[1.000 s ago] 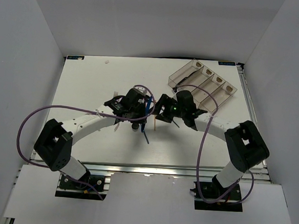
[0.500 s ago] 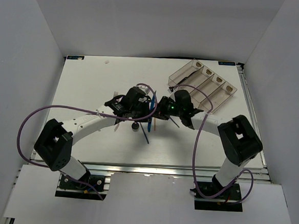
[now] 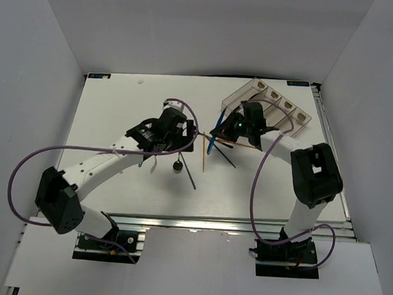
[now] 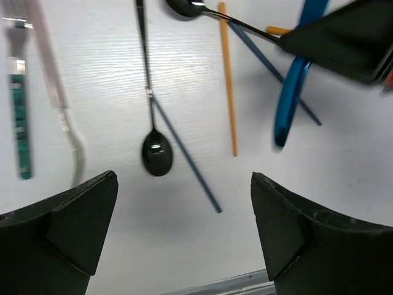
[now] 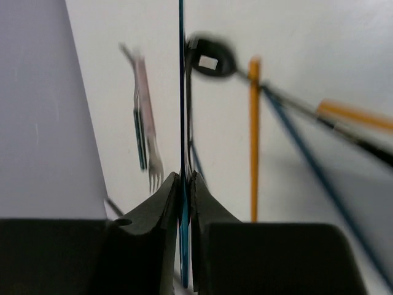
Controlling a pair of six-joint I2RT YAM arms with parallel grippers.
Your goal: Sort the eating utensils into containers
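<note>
- The right gripper (image 5: 183, 184) has its two black fingers pressed together on a slim blue-handled knife (image 5: 182, 110). The right wrist view shows the knife edge-on, as a thin blue line running up from between the pads.
- From above, this knife (image 3: 212, 145) hangs slanted from the right gripper (image 3: 223, 132) over the white table (image 3: 111, 114), just in front of the containers. I cannot tell whether its lower end touches the surface.
- The left gripper (image 4: 184, 227) is spread wide with nothing between its dark fingers (image 4: 67, 224). It hovers over the scattered cutlery near the middle of the table, just left of the knife.
- Below the left gripper a small black spoon (image 4: 156, 153) lies flat, with its handle pointing away from the fingers.
- A thin dark grey-blue chopstick (image 4: 184, 153) crosses the spoon's handle at an angle.
- A thin orange chopstick (image 4: 228, 80) lies to the right of the spoon, apart from it.
- A silver fork with a teal handle (image 4: 21, 117) lies at the far left of that view.
- A second black spoon (image 4: 184, 7) sits at the top edge, with its handle running under the right arm's black body.
- The four long, narrow, smoky clear plastic bins (image 3: 300, 117) stand joined side by side at the far right corner of the table, set at an angle. Each has a small tan mark at one end.
</note>
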